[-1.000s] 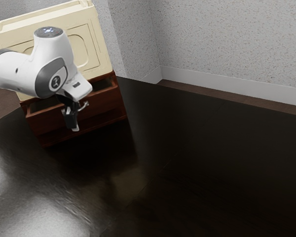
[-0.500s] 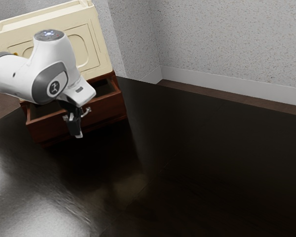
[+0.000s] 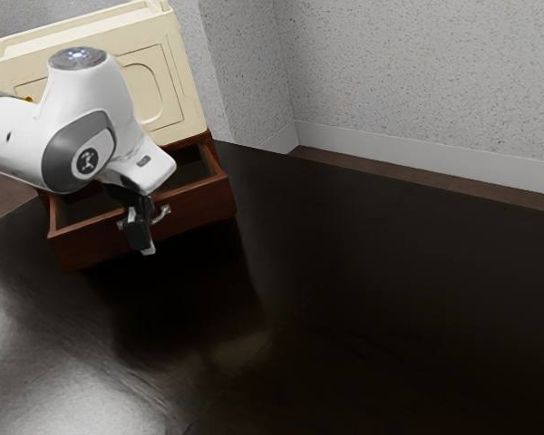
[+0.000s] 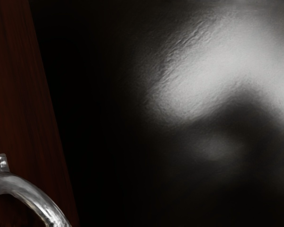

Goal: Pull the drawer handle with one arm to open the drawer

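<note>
In the exterior view my gripper (image 3: 142, 237) points down at the front of the red-brown drawer (image 3: 195, 207), over the middle of its metal handle (image 3: 164, 212). The handle's two ends show on either side of the gripper, and its middle is hidden. The drawer stands partly open, with its dark interior visible behind the front panel. In the wrist view the silver handle (image 4: 31, 193) curves from its mount toward the lower edge, beside the drawer front (image 4: 19, 94).
A cream cabinet piece (image 3: 177, 86) with a panelled face sits above the drawer. The glossy black surface (image 3: 344, 308) extends in front of it and toward the exterior view's right, up to the speckled wall (image 3: 417, 72).
The drawer has slid farther out from under the cream piece, exposing more of its interior. My gripper moved outward with the handle, slightly down and toward the exterior view's right.
</note>
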Controlling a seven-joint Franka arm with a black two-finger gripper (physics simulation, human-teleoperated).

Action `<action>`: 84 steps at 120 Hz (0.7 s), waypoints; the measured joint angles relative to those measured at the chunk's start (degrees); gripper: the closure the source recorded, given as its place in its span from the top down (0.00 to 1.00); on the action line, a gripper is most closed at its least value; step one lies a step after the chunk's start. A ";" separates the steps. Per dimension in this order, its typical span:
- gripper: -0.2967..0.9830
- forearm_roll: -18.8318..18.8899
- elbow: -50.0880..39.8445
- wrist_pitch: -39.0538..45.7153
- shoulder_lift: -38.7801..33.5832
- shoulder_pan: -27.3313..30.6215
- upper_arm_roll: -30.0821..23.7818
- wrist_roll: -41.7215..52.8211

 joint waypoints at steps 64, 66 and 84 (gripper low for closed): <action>0.77 -6.06 16.11 -15.08 -3.67 -2.97 0.03 0.82; 0.77 -6.29 16.55 -15.60 -3.66 -3.19 0.02 0.85; 0.77 -8.53 17.81 -18.92 -3.62 -3.20 0.28 0.57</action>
